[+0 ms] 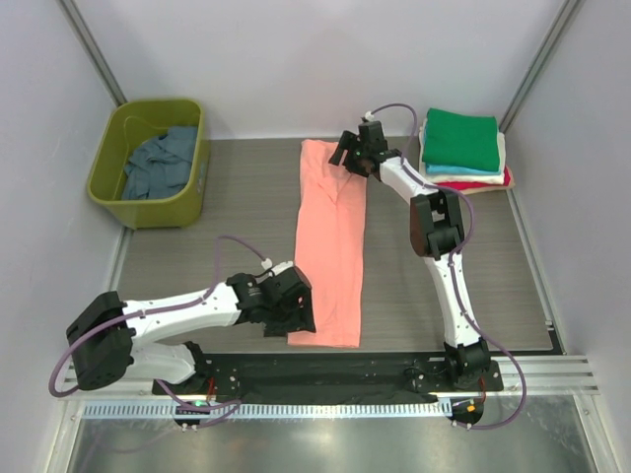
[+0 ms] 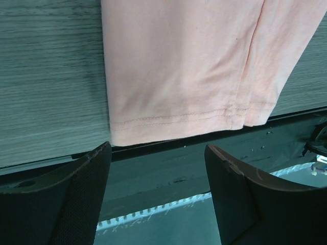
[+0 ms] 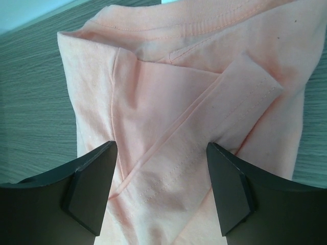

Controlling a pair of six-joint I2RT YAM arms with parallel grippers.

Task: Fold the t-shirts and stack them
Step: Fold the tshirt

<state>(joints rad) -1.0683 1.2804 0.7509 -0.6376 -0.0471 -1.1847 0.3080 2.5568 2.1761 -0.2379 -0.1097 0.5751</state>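
- the salmon-pink t-shirt (image 1: pixel 330 246) lies flat on the table (image 1: pixel 217 256) as a long narrow strip, sides folded in, collar at the far end and hem at the near end.
- the left gripper (image 1: pixel 293 307) sits at the shirt's near left corner; in its wrist view (image 2: pixel 158 150) the 2 fingers (image 2: pixel 87 178) stand wide apart with nothing between them, and the stitched hem (image 2: pixel 173 120) lies just beyond the tips, apart from them.
- the right gripper (image 1: pixel 350 153) is at the shirt's far right corner, by the collar; in its wrist view (image 3: pixel 161 148) the jaws are spread wide over the folded-in sleeve (image 3: pixel 245 87), clamping nothing. whether the tips touch the cloth cannot be told.
- right of the shirt's collar end lies a stack of folded t-shirts (image 1: pixel 463 163), the green one (image 1: pixel 460 138) on top and a red one (image 1: pixel 493 182) at the bottom.
- left of the shirt's collar end stands an olive-green tub (image 1: pixel 192 187) with a crumpled slate-blue t-shirt (image 1: pixel 158 163) inside.
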